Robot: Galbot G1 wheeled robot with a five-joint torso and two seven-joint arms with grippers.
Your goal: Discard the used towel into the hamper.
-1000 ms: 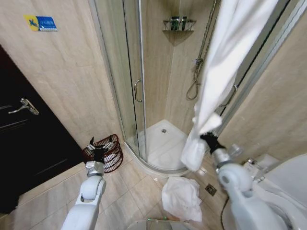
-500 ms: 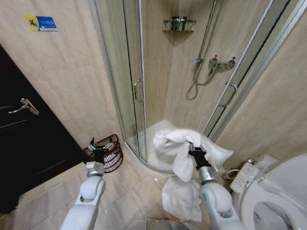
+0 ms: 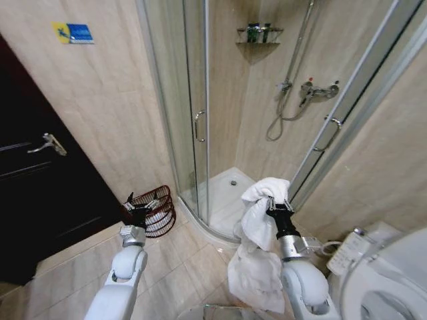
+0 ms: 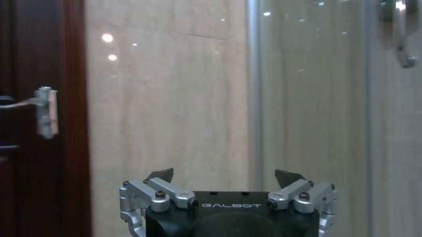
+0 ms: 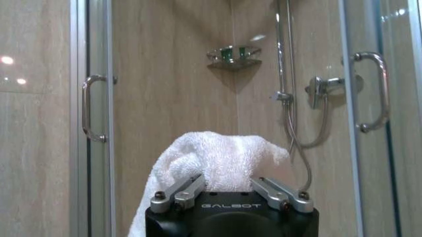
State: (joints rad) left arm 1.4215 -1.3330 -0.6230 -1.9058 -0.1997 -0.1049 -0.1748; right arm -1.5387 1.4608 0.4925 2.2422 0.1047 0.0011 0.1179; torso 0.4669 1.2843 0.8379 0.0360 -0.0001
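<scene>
My left arm (image 3: 123,273) covers the near rim of the hamper (image 3: 157,212); what lies inside the basket is white cloth. My right gripper (image 3: 277,208) has its fingertips buried in the towel (image 3: 257,220), so the contact itself is hidden. The towel's lower folds run behind my right arm. In the right wrist view the towel (image 5: 218,160) is cut off by the gripper body (image 5: 231,217). Toilet (image 3: 393,280) cropped at the right edge. Bottles on the far shelf (image 3: 259,35) too small to read.
</scene>
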